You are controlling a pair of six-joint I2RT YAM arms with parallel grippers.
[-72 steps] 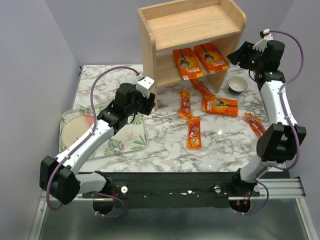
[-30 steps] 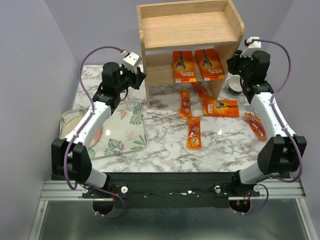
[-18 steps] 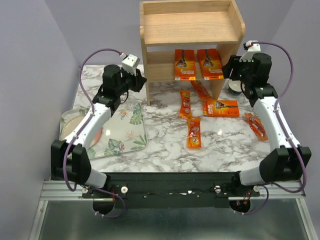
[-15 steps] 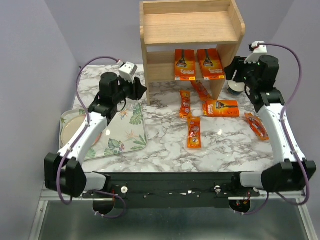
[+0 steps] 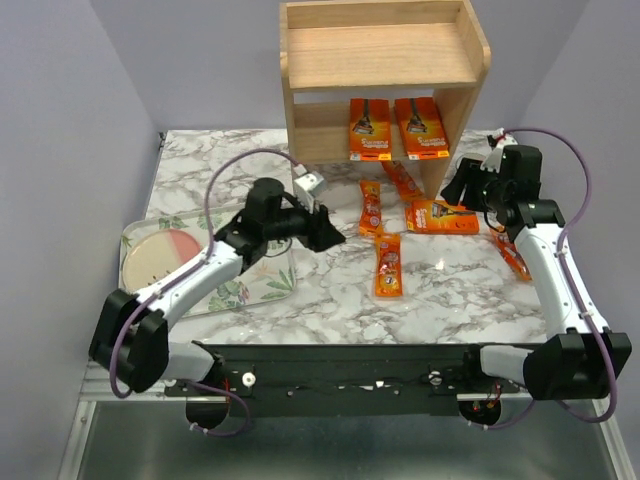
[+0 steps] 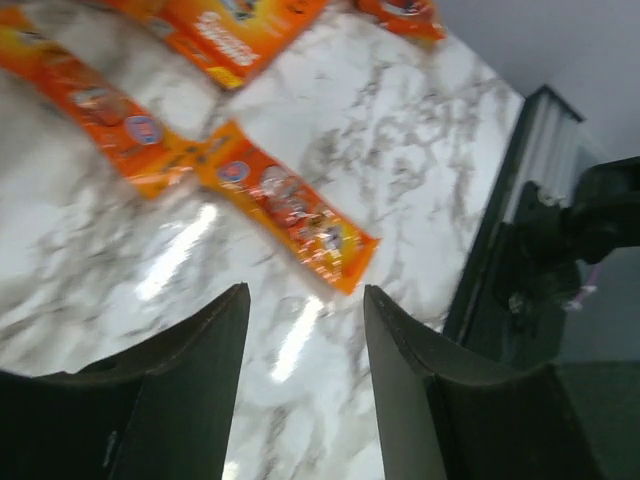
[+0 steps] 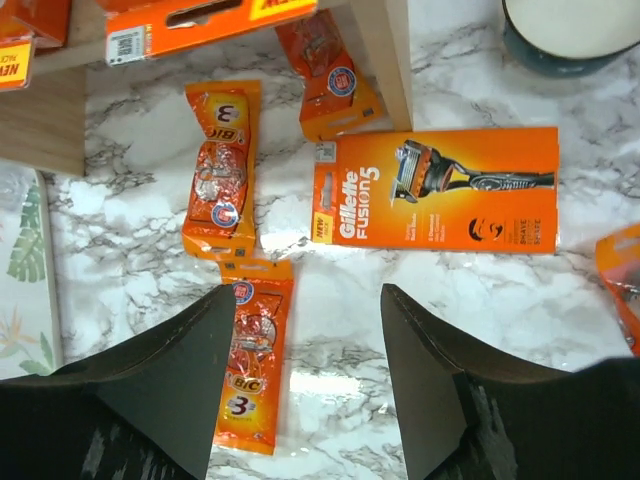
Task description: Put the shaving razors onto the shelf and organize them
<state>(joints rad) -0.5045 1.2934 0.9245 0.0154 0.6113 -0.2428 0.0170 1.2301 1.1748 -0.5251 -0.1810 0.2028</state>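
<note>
Orange razor packs lie split between shelf and counter as I turn from straightening to collecting. Seconds ago the wooden shelf (image 5: 385,60) sat skewed, with my two arms flanking its sides. Now it stands square to the front, and two wide packs (image 5: 370,130) sit side by side on its lower tier.

Both arms have come off it. My left jaws, spread and holding nothing, have swung out over the marble counter (image 5: 330,290) just beside the leaf-print tray (image 5: 250,285). They point toward the front narrow pack (image 5: 388,264). My right jaws, also spread and empty, hang above the wide card (image 7: 435,190). It lies flat by the shelf's right post, near a dark bowl (image 7: 570,35).

Three more narrow packs are loose. One is tucked against that post (image 5: 402,180), one touches the front pack's top end (image 5: 371,207), and one lies off to the right (image 5: 510,252).

By my reckoning, the squared shelf clears the way for loading, with five packs to go. The wide card looks like my right arm's likeliest pick. Lying flat, it offers only a thin edge, so the pinch may slip.
</note>
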